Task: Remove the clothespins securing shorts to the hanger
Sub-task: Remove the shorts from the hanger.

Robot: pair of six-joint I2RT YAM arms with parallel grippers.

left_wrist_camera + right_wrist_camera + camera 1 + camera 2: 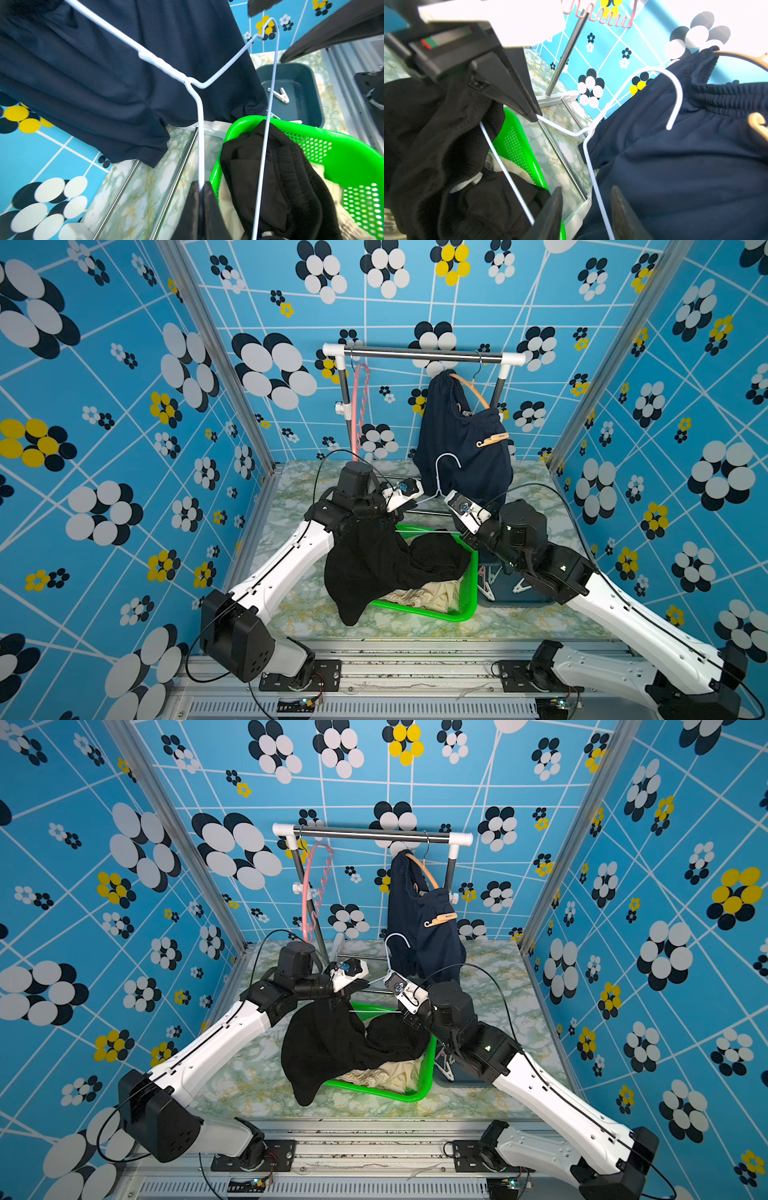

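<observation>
The left gripper [200, 188] was shut tight on one sloping arm of the white wire hanger [200, 124], holding it above the green basket [419, 612] in the middle of a top view. The right gripper [586, 188] sat at the hanger's other shoulder with its fingers parted. The wire ran between them and did not look pinched.

The black shorts [374, 568] hung in a heap from under the left gripper and spilled over the basket's lower-left rim. The beige shorts [419, 596] lay beneath them inside the basket. No clip showed on the white wire hanger, though the left gripper hid its left end. A white clothespin [279, 96] lay loose in the dark tray [515, 602] just right of the basket.

The navy shorts [457, 448] were draped on the orange hanger [472, 388], which hung from the rack [419, 353] in the upper centre of both top views. On their right side sat a tan piece [493, 439], probably a clothespin, though it could have been the hanger's tip. Its long axis ran nearly level across the frame, with the right end a little higher.

That piece lay above and behind the right gripper, and the right arm looked the nearer of the two. The left arm was busy with the wire hanger. The reach would probably go up and toward the back wall, with the fingers closing across the piece's long axis.
</observation>
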